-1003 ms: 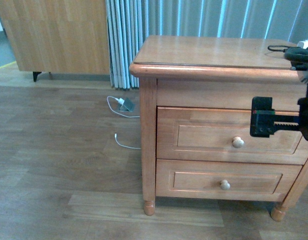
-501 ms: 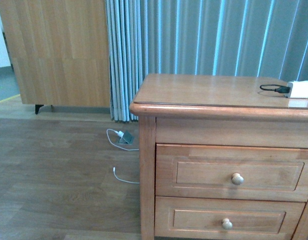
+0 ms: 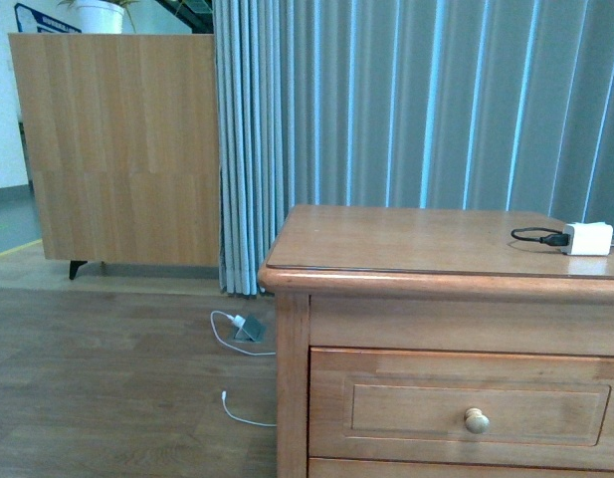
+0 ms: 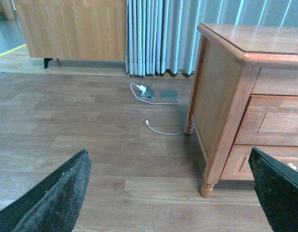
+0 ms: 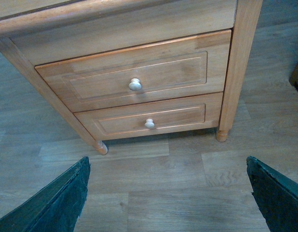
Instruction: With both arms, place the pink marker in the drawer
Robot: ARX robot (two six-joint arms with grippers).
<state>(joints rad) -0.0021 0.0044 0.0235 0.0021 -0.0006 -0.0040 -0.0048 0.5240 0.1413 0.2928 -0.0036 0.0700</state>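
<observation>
The pink marker shows in none of the views. The drawer (image 3: 545, 413) is the upper one of a honey-brown nightstand and stands shut, with a round pale knob (image 3: 476, 421). In the right wrist view the drawer (image 5: 177, 72) lies ahead of my right gripper (image 5: 167, 159), which is open over bare floor with nothing between its fingers. My left gripper (image 4: 167, 152) is open too and empty, above the floor beside the nightstand's left front leg (image 4: 206, 186). Neither arm is in the front view.
A white charger (image 3: 587, 238) with a black cable lies on the nightstand top (image 3: 406, 239). A lower drawer (image 5: 187, 113) sits under the upper one. White cables and a floor socket (image 3: 245, 329) lie left of the nightstand. A wooden cabinet (image 3: 117, 149) and a grey curtain (image 3: 406, 100) stand behind.
The front view has swung upward: the nightstand sits lower in frame and the lower drawer has dropped out of view. The black gripper seen at the right edge one second ago is gone.
</observation>
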